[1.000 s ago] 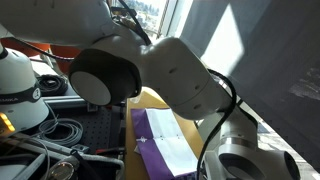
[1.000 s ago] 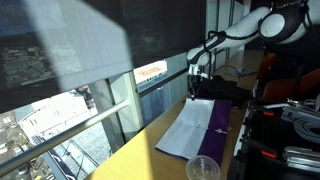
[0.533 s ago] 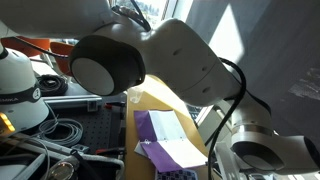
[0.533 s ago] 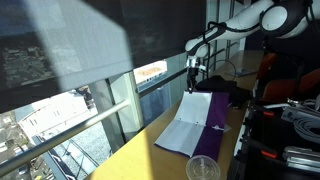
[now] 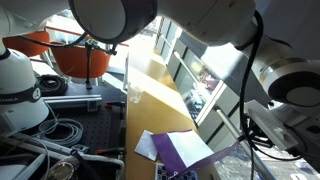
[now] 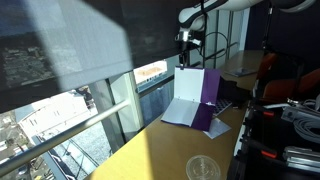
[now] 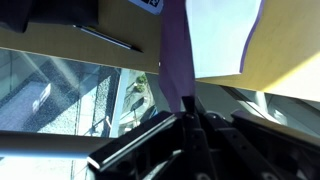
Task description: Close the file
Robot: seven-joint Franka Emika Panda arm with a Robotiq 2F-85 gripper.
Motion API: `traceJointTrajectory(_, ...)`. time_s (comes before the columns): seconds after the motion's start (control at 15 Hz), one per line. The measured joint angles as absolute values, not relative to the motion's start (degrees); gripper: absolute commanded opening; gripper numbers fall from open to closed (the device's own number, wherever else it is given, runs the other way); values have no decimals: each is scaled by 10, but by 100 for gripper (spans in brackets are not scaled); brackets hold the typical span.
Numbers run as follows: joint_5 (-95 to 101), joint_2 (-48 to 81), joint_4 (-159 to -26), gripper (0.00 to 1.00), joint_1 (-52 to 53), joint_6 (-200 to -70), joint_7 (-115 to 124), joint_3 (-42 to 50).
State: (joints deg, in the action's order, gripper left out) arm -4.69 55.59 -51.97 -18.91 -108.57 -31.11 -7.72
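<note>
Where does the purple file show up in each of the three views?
Exterior view: the file lies at the bottom, right of centre.
Exterior view: the file stands right of centre, one cover raised upright under the claw.
Wrist view: the file runs from the top centre down into the claw.
Shared landmark: the tan tabletop.

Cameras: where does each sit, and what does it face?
An exterior view: beside the arm, facing the windows along the table; arm joints fill the top.
An exterior view: down the table, facing the file held up by the gripper.
Wrist view: on the wrist, gripper clamped on the file.
All share the file.
</note>
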Motion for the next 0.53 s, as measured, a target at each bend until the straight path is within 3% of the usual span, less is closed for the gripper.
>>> traceJointTrajectory(0.53,-37,435,-732,0,-159,-1193,-333,-67)
